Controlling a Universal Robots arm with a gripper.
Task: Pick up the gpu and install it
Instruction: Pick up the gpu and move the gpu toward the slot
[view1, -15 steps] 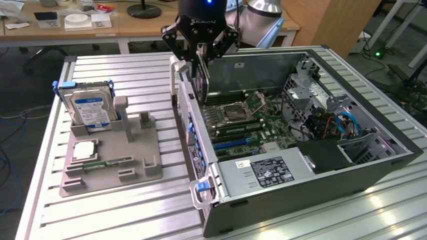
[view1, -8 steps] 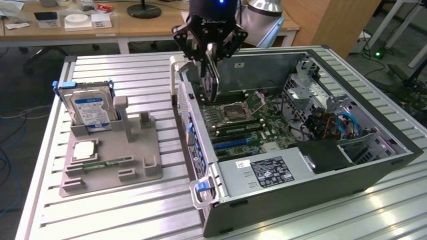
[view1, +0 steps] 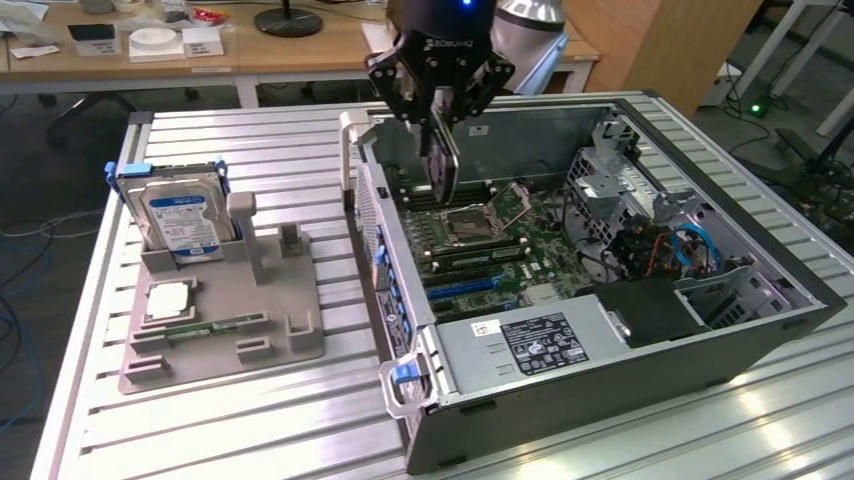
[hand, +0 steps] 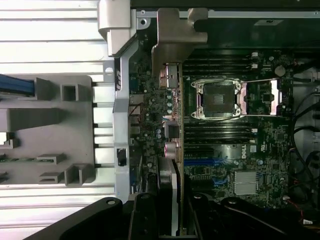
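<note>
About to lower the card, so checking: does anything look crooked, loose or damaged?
Nothing stands out. The green circuit-board card with silver end bracket hangs upright in the end effector over the green motherboard of the open grey computer case. The blue-labelled silver hard drive stands upright in its grey holder.

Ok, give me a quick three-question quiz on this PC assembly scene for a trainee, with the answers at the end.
1. True or false: the black robot hand holds the thin flat gpu card with a silver end bracket over the open grey computer case.
2. Where does the boxy silver hard drive with the blue-white label stand? A: in the grey plastic holder tray; B: inside the case; C: in the hand.
3. Which square metal-framed part lies in the middle of the green motherboard?
Key: 1 true; 2 A; 3 the CPU socket.
</note>
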